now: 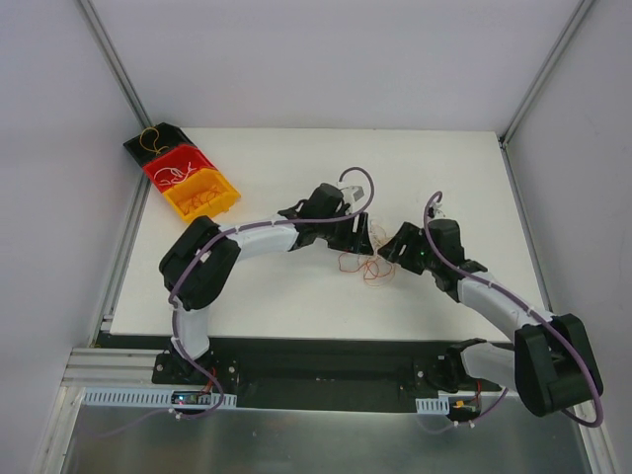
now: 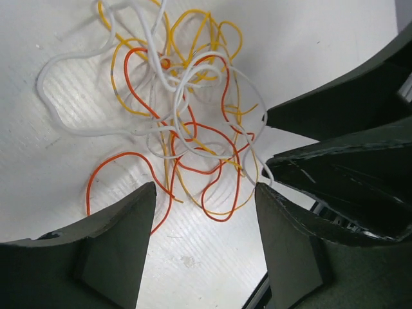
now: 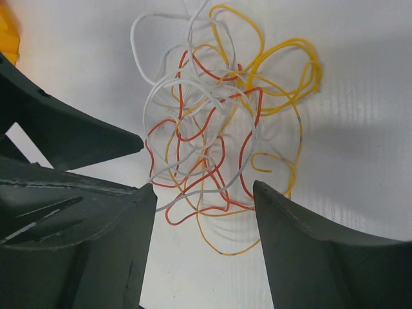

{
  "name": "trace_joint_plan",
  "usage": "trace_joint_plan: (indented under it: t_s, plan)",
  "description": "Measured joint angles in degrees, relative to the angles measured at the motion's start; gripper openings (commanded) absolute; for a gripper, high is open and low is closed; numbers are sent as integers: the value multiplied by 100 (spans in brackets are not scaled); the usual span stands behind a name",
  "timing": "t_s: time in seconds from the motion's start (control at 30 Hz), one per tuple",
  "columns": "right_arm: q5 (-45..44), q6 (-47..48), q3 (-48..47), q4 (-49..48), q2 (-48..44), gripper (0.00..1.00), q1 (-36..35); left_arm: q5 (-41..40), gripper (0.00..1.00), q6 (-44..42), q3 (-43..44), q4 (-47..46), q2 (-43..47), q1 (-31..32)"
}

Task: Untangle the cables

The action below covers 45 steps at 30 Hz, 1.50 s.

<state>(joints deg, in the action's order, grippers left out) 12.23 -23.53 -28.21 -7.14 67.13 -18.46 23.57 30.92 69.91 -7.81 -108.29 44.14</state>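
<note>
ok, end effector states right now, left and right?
Left end effector: open, nothing gripped, cables just ahead of its fingertips.
Right end effector: open, nothing gripped, facing the same tangle.

Left fingers [image 2: 96,257] spread, right fingers [image 3: 322,257] spread, both angled down

Thin orange, yellow and white cables [image 2: 193,132] lie flat; loosely tangled together.

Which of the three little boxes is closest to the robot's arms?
The yellow box, at the near end of the row; the red box is in the middle, the black box farthest back.
</note>
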Motion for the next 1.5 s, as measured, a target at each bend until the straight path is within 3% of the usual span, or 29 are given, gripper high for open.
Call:
trace_joint_plan:
  t_s: [0.23, 0.3, 0.4, 0.5, 0.67, 0.83, 1.03, 1.27, 1.33, 1.5]
  plan:
    - [-216, -133, 79, -52, -37, 53, 31, 87, 56, 13, 166, 83, -227, 13]
    - [-332, -175, 225, -81, -162, 41, 46, 149, 49, 26, 164, 44, -227, 17]
    - [-437, -227, 332, -90, -236, 33, 55, 170, 48, 70, 129, -92, -225, 31]
    - [-586, -310, 424, -125, -354, 36, 66, 170, 57, 122, 72, -177, -216, 57]
    - [-1113, -507, 715, -120, -946, 41, 92, -20, 61, 170, 116, -70, -216, 92]
    - [-1261, -564, 793, -168, -988, 43, 131, -577, 51, 118, 542, 470, -256, 92]
    - [-807, -485, 439, -138, -22, 44, 181, -767, 42, -35, 1510, 695, -754, 90]
    - [-382, -424, 138, -155, 345, 44, 282, -765, 45, -48, 1611, 1005, -1023, 92]
    - [-319, -415, 138, -155, 363, 44, 286, -765, 39, -52, 1600, 1062, -1023, 92]
    - [-177, -385, 96, -155, 496, 45, 289, -761, 5, -83, 1598, 1078, -1025, 92]
